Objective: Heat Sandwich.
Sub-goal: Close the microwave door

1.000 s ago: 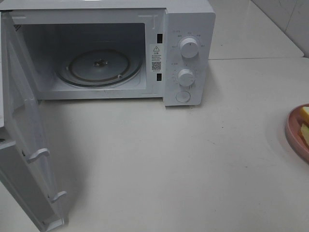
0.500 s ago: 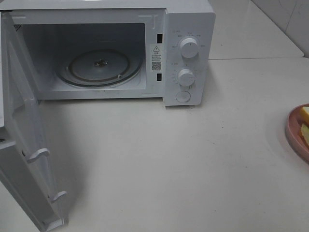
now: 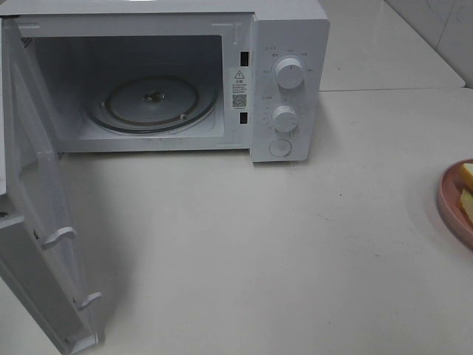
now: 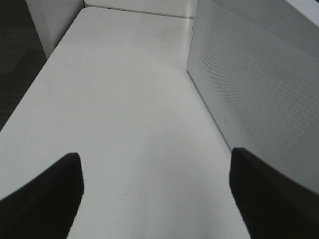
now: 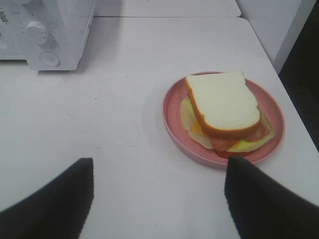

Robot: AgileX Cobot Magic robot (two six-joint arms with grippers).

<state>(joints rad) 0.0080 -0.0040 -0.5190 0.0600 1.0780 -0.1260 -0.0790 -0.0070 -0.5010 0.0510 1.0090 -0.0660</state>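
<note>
1. We see the left gripper [image 4: 154,199] with its jaws spread wide. Nothing sits between them, and they hang over bare white surface [image 4: 124,109] without touching anything.
2. Beside that gripper stands the perforated panel of the microwave door [image 4: 259,89], close by but apart from the jaws.
3. We see the right gripper [image 5: 157,199] with its jaws just as wide apart, empty, over the surface and short of the plate [image 5: 172,127].
4. The sandwich [image 5: 223,102] lies on the round pink plate, near the right edge of the surface and well apart from the microwave [image 3: 292,81].
5. Its top slice is square white bread with a tan crust, sitting a little askew. Below it we make out pale yellow filling, reddish pieces poking out at one corner, and a pale round layer at the bottom.
6. In the high view only a sliver of the plate and some yellow filling show at the right edge.
7. The microwave stands with its door swung fully open to the left, and the glass turntable [image 3: 151,100] inside is bare.
8. Two white knobs [image 3: 290,72] and a round button [image 3: 280,148] sit on its front panel.
</note>
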